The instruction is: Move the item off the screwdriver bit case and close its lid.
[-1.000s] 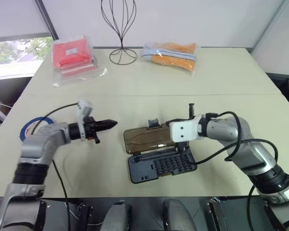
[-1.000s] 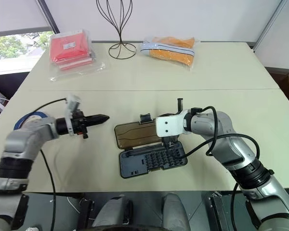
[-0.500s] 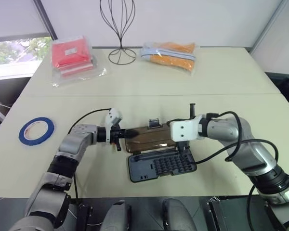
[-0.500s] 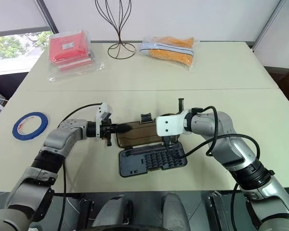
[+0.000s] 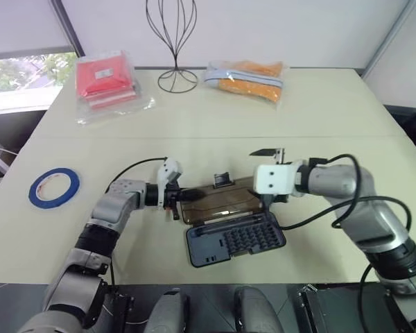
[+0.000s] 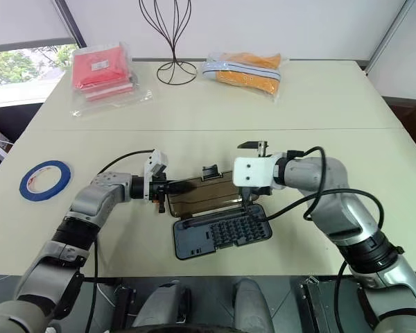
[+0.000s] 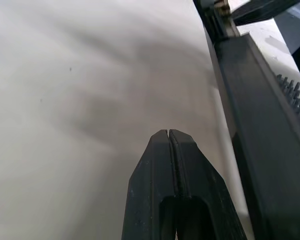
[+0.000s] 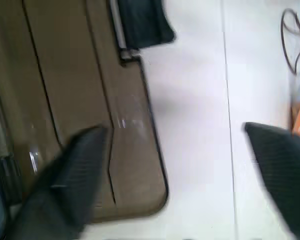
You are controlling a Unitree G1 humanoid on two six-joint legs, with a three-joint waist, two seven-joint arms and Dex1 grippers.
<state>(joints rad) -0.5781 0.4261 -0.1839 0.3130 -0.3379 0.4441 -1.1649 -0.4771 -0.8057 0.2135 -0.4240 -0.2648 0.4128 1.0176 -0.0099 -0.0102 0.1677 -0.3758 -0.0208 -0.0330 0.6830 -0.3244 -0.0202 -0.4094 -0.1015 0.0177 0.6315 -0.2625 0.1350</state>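
The item, a blue roll of tape, lies on the table at the far left, well away from the case. The screwdriver bit case lies open near the front edge, with rows of bits showing. Its smoky brown lid is folded back behind it, latch tab at the far side. My left gripper is shut and empty, its tip at the lid's left edge. My right gripper is open at the lid's right end, with one finger over the lid and the other finger beyond its edge.
A red plastic-wrapped packet and an orange one lie at the back of the table, with a black wire stand between them. A seam crosses the tabletop behind the case.
My right gripper has opened wide and drawn slightly up and right from the lid's right end. My left gripper has swung right to the lid's left edge, uncovering the blue tape.
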